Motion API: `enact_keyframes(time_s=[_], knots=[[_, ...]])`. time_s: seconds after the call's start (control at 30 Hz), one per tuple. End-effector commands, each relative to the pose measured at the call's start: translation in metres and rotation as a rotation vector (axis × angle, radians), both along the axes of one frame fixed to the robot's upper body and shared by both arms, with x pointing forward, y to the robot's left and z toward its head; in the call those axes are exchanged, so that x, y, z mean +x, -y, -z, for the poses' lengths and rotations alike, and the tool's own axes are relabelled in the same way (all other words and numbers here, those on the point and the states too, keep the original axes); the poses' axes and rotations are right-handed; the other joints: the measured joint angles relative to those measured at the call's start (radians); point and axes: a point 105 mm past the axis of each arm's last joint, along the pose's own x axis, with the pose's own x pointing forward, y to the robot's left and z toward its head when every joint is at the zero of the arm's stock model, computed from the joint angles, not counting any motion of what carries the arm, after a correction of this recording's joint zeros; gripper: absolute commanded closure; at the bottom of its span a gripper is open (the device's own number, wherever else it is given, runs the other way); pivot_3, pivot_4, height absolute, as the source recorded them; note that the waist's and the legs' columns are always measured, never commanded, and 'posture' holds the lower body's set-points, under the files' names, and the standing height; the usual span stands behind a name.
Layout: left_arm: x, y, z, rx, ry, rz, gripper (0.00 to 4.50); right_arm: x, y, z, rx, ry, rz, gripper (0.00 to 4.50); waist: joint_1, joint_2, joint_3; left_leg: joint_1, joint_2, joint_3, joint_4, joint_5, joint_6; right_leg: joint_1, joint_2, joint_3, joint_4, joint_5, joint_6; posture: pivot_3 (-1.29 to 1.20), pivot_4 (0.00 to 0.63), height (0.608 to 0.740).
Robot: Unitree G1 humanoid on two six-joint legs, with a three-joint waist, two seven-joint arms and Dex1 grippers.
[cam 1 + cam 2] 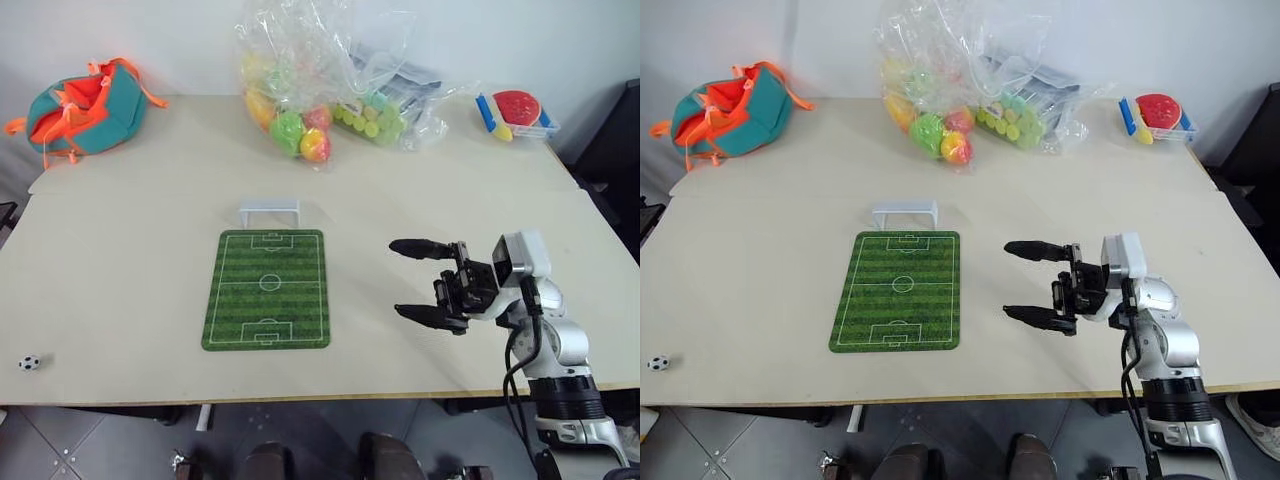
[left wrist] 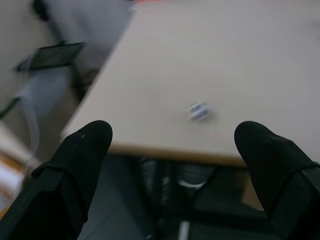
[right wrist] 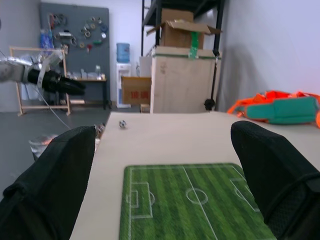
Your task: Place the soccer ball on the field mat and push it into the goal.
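Sitting near the table's (image 1: 120, 250) edge at 8 o'clock, the soccer ball (image 1: 29, 363) lies free (both grippers released, holding nothing), the right gripper (image 1: 420, 281) at 3 o'clock of the field mat (image 1: 268, 289)

The desk (image 1: 130, 270) is surfaced in a smooth, matt, pale laminate, and the field mat (image 1: 267, 289) is printed with a flat, matt green finish. The goal (image 1: 269, 211) is seen as white plastic, and the bags (image 1: 330, 70) as clear, glossy, crinkled film. The backpack (image 1: 85, 105) is made of teal and orange cloth; the black fingers (image 1: 420, 248) look matt.
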Motion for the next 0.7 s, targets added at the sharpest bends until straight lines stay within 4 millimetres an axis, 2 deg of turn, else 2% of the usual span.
enact_keyframes(time_s=[0.03,0.13,0.23,0.33,0.4,0.47,0.53,0.6,0.7], knots=[[-0.027,-0.004,0.011,0.004,-0.037,-0.09,0.02,-0.008,-0.002,-0.005,0.023,0.051,-0.006,0.0,0.003,0.0,0.0,0.0,0.0,0.001,0.0,-0.001,0.0,0.0,0.0,0.0,0.0,0.0,0.0,0.0,0.15,0.74],[-0.015,0.005,0.015,-0.013,-0.018,-0.03,0.02,-0.01,-0.004,-0.004,0.007,0.119,-0.004,0.0,0.007,-0.001,0.0,0.001,0.001,0.002,0.001,-0.002,0.0,-0.001,0.0,0.001,0.0,0.0,0.0,0.0,0.15,0.74],[0.005,0.008,0.008,0.0,0.023,0.031,0.02,-0.011,-0.004,0.002,-0.041,0.195,-0.005,0.0,0.012,-0.001,0.0,0.0,0.001,0.002,0.003,-0.002,0.0,-0.001,0.0,0.001,0.001,0.0,0.0,0.0,0.15,0.74],[0.033,0.013,0.0,0.025,0.045,0.101,0.02,-0.012,-0.003,0.009,-0.067,0.204,-0.021,0.0,0.008,-0.001,-0.001,0.0,0.002,0.002,0.008,-0.004,0.0,-0.001,0.0,0.002,0.002,0.0,0.0,0.0,0.15,0.74],[0.063,0.017,-0.005,0.05,0.044,0.152,0.02,-0.012,-0.003,0.011,-0.07,0.192,-0.023,0.0,0.007,-0.001,-0.001,0.0,0.002,0.002,0.01,-0.006,0.001,0.0,0.0,0.003,0.004,0.0,0.0,0.0,0.15,0.74],[0.091,0.013,-0.003,0.051,0.02,0.163,0.02,-0.011,-0.004,0.012,-0.066,0.179,-0.018,0.0,0.01,0.0,0.0,0.001,0.002,0.002,0.011,-0.006,0.002,0.0,0.0,0.005,0.005,0.0,0.0,0.0,0.15,0.74],[0.105,0.012,0.002,0.028,-0.003,0.169,0.02,-0.01,-0.005,0.012,-0.065,0.177,-0.012,0.0,0.007,0.0,0.0,0.001,0.002,0.002,0.012,-0.006,0.002,0.0,0.0,0.005,0.007,0.0,0.0,0.0,0.15,0.74],[0.122,0.019,0.005,0.063,-0.033,0.21,0.02,-0.009,-0.006,0.012,-0.065,0.175,-0.008,0.0,-0.002,-0.001,0.0,0.001,0.002,0.003,0.012,-0.006,0.002,-0.001,0.001,0.006,0.006,0.0,0.0,0.0,0.15,0.74],[0.142,0.017,0.001,0.073,-0.014,0.194,0.02,-0.01,-0.007,0.014,-0.065,0.165,-0.007,0.0,-0.016,-0.001,0.0,0.002,0.002,0.003,0.012,-0.009,0.003,-0.001,0.001,0.007,0.006,0.0,0.0,0.0,0.15,0.74]])
